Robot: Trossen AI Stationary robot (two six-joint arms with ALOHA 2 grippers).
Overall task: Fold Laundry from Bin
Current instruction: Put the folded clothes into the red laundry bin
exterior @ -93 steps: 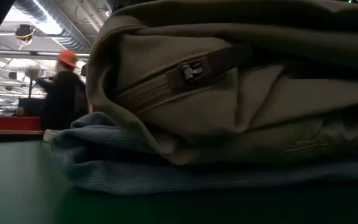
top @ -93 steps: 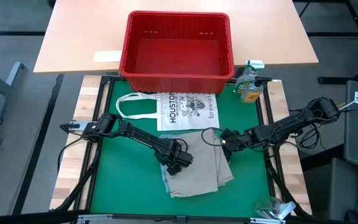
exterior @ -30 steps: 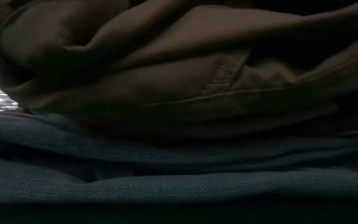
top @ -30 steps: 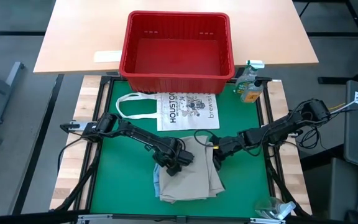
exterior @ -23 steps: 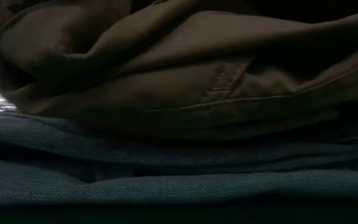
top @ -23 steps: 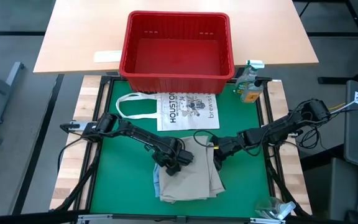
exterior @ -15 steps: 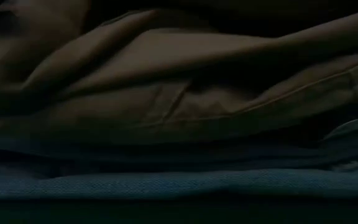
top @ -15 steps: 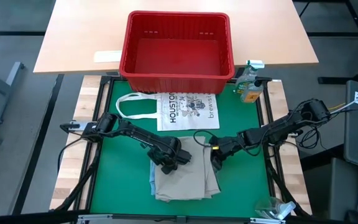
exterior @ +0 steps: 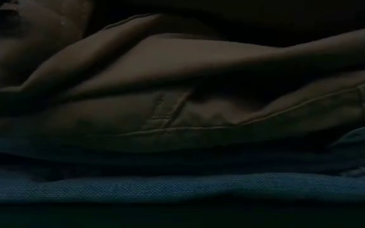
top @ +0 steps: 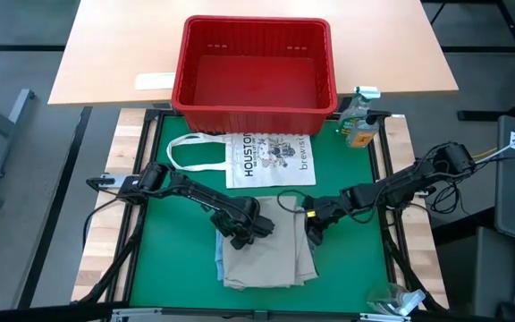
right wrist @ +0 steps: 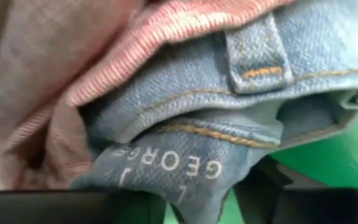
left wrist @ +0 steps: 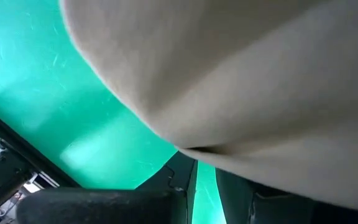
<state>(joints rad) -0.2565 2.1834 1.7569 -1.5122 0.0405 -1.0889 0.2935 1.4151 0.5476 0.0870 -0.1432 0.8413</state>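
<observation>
My left jaws (top: 242, 234) and right jaws (top: 314, 231) flank the khaki garment (top: 266, 261) stacked over the jeans (right wrist: 216, 124), grip unclear; cloth snagging could drag the stack apart.

**Colours on the table**

The bin (top: 256, 64) is red with slotted walls. The top garment (top: 266, 258) is khaki-grey, over light blue denim (right wrist: 229, 118) with orange stitching. The tote bag (top: 266, 159) is white with black print. The mat (top: 168, 259) is green.

I see a green mat (top: 159, 264) carrying the folded laundry stack (top: 266, 261) and a white HOUSTON tote bag (top: 266, 159). The red bin (top: 256, 105) sits at the mat's far edge, a spray bottle (top: 358, 123) beside it.
</observation>
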